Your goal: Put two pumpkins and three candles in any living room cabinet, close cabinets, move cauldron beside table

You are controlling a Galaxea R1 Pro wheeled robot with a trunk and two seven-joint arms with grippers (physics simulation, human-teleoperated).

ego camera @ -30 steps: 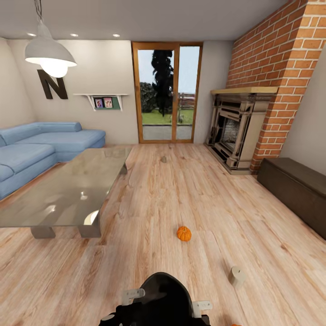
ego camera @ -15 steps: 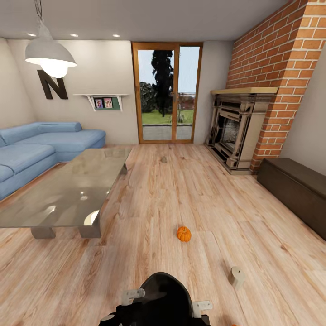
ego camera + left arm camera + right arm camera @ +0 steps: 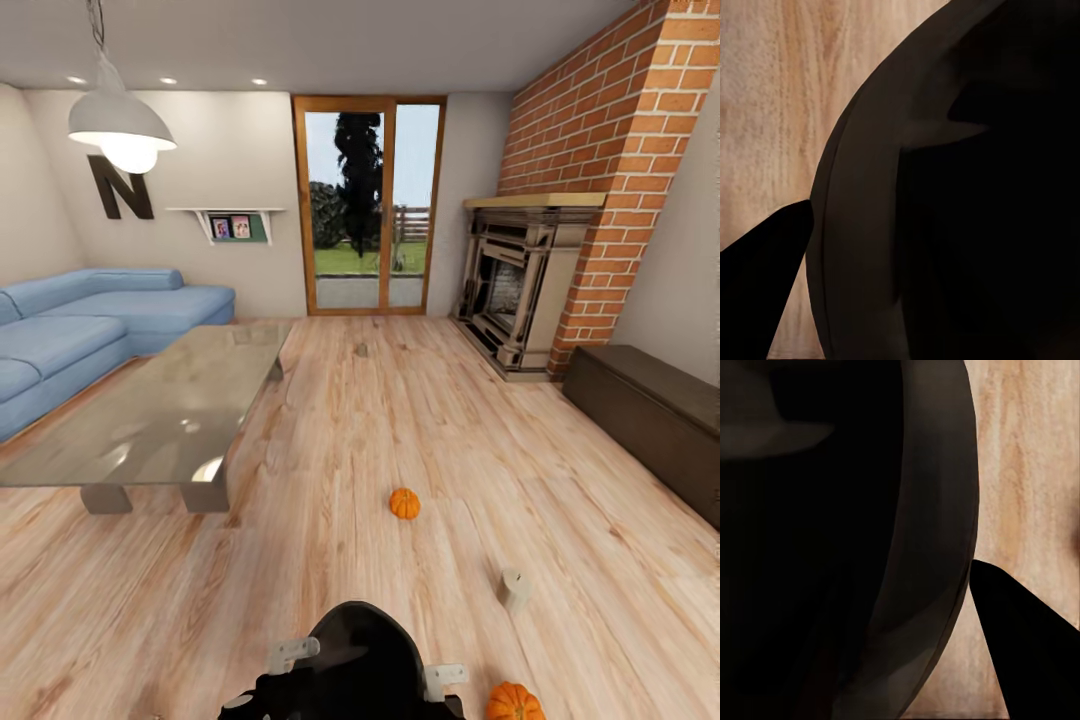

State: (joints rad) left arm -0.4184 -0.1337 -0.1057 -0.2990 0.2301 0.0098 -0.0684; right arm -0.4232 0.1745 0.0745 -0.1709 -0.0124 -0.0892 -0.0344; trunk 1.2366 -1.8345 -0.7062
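You're facing a glass patio door (image 3: 368, 205). Blue sofa (image 3: 90, 325) left, brick fireplace (image 3: 525, 290) right, 1 pendant lamp (image 3: 122, 125) lit, light wood floor (image 3: 330, 450).

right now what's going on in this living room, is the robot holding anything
The robot stands on the wood floor facing the glass table and patio door. It's holding the black cauldron between its two grippers. Two pumpkins lie on the floor, one ahead and one close by at its right. One candle lies between them, another far off. The dark cabinet at right looks shut.
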